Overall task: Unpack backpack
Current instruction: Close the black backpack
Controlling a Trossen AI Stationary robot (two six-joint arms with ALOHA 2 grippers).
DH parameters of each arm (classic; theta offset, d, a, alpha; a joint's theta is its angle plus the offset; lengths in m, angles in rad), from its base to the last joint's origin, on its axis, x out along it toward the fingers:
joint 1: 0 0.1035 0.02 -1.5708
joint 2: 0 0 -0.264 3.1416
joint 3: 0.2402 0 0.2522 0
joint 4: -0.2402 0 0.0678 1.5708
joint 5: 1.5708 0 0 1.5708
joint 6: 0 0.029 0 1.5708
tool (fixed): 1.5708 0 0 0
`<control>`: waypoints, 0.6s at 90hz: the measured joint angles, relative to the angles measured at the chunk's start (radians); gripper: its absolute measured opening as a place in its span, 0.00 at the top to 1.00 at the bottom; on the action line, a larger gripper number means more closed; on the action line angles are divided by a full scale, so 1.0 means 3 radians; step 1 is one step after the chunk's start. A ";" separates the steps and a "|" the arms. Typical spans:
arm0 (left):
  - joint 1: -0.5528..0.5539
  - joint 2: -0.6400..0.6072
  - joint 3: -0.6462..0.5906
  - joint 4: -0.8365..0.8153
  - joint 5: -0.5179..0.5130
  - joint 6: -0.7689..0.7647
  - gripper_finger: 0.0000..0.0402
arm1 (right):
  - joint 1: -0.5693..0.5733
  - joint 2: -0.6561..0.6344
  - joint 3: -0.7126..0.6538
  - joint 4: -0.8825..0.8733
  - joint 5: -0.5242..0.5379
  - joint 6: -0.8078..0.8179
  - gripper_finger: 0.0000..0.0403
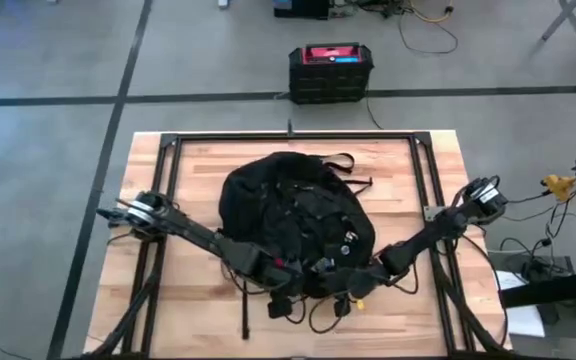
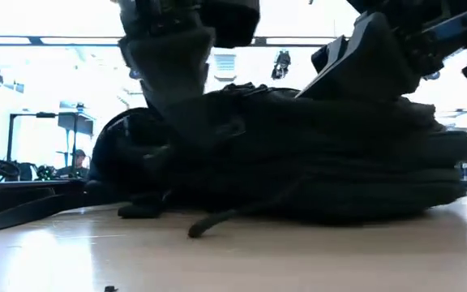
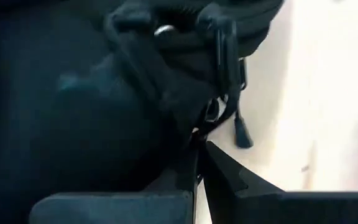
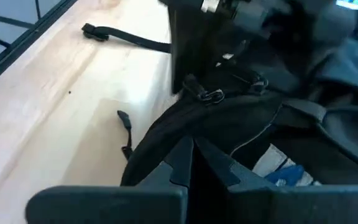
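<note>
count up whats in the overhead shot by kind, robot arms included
backpack: 1
wooden table: 1
robot arms, left gripper and right gripper, both at the backpack's near edge: 2
black box with red top, on the floor beyond the table: 1
total: 5

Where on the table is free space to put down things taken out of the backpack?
Bare wood lies on both sides of the backpack, out to the table edges, and in a strip behind it. The front edge is crowded: the left gripper, the right gripper and loose straps meet there.
</note>
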 joint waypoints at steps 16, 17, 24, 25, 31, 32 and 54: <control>-0.0005 -0.0061 0.0008 -0.0421 -0.0142 -0.0039 1.00 | 0.0020 0.0144 -0.0030 -0.0060 -0.0133 0.0113 1.00; -0.0006 -0.0067 0.0008 -0.0438 -0.0151 -0.0041 1.00 | 0.0024 0.0151 -0.0032 -0.0073 -0.0132 0.0098 1.00; -0.0006 -0.0085 0.0009 -0.0603 -0.0210 -0.0090 1.00 | 0.0054 0.0164 -0.0031 -0.0089 -0.0157 0.0088 1.00; -0.0007 -0.0086 0.0008 -0.0619 -0.0221 -0.0099 1.00 | 0.0059 0.0164 -0.0031 -0.0091 -0.0160 0.0092 1.00; -0.0005 -0.0089 -0.0015 -0.0633 -0.0259 -0.0133 1.00 | 0.0080 0.0170 -0.0032 -0.0098 -0.0161 0.0109 1.00; -0.0004 -0.0090 -0.0021 -0.0625 -0.0260 -0.0134 1.00 | 0.0082 0.0169 -0.0033 -0.0102 -0.0163 0.0118 1.00; -0.0011 -0.0087 -0.0067 -0.0262 -0.0250 -0.0093 1.00 | 0.0145 -0.0004 -0.0064 -0.0195 -0.0184 0.0070 1.00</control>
